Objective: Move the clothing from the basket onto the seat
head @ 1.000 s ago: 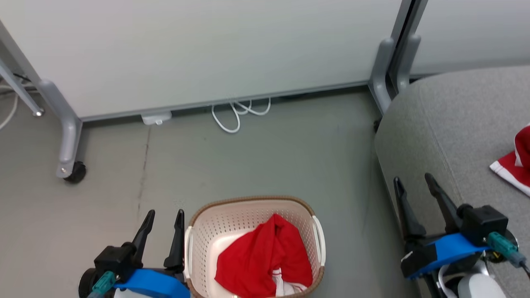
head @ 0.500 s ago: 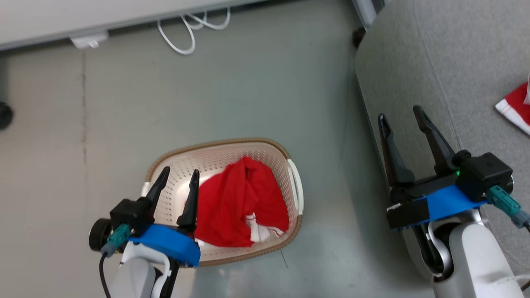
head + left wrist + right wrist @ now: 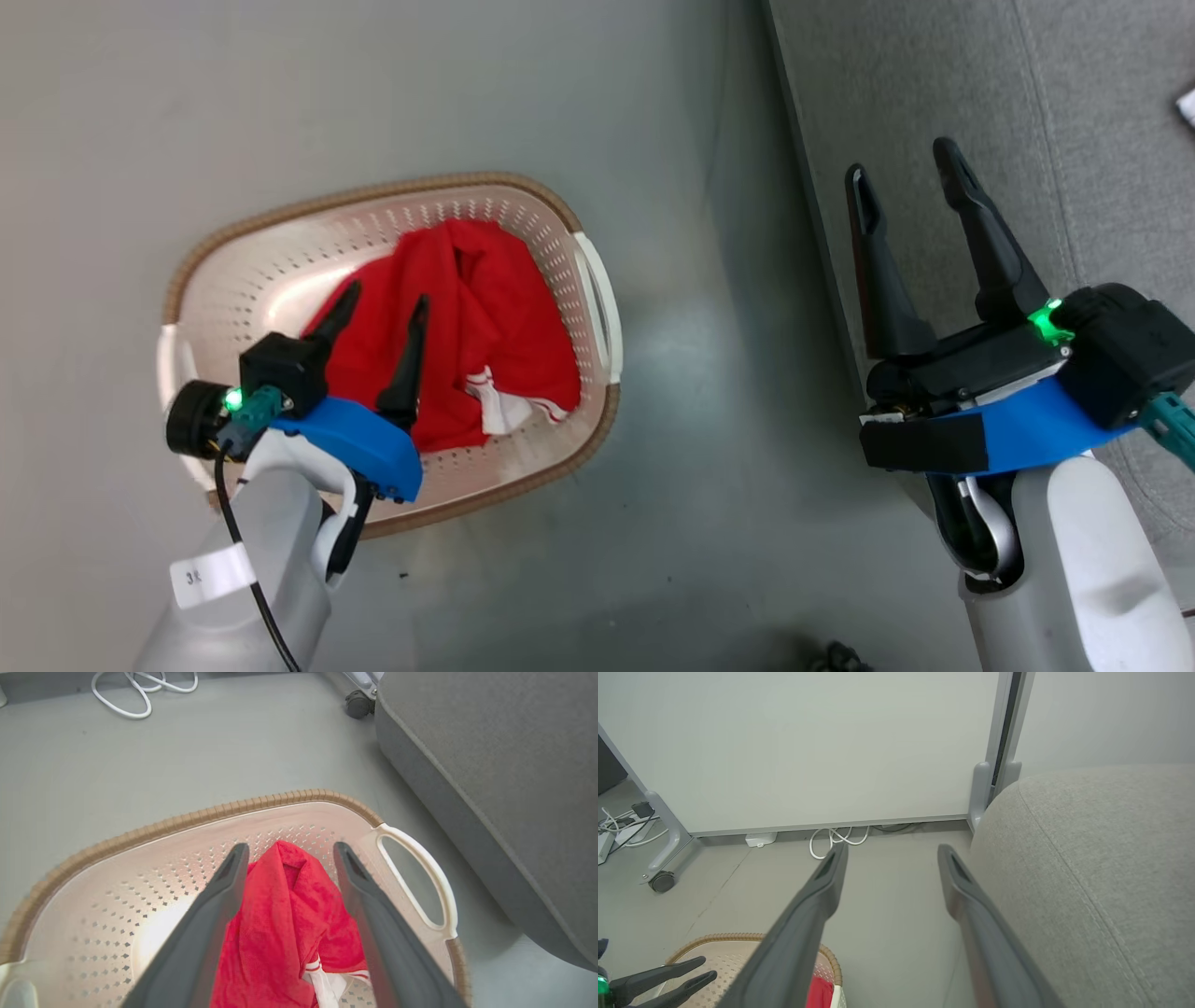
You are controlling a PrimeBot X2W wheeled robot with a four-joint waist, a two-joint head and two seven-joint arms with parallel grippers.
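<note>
Between the jaws of the left gripper (image 3: 387, 294), which are held wide apart and clamped on nothing, the clothing (image 3: 485, 308) is framed: a crumpled red heap with white striped trim (image 3: 499, 411) at its five o'clock edge. It is lodged in the basket (image 3: 373, 191), piled toward the three o'clock wall, and the basket is stood on the floor (image 3: 280, 93). The fabric is judged light, soft and limp; no shape will be kept once it is lifted, and loose ends may be dragged over the brown rim. A hold is best taken on the raised ridge of folds at the heap's middle, where several layers can be pinched together, rather than on the thin trim. Whether the cloth is already touched cannot be told. The jaws of the right gripper (image 3: 899, 159) are likewise held apart and empty, over the nine o'clock edge of the seat (image 3: 1074, 140), which lies at three o'clock of the basket across a strip of floor.

Against the picture of a second ago, the head camera has been tipped downward, so the basket's shift up the view is not to be read as its own move. The left gripper, then set outside the basket's nine o'clock wall, has been brought over the red heap. The right gripper's spread is unchanged.
</note>
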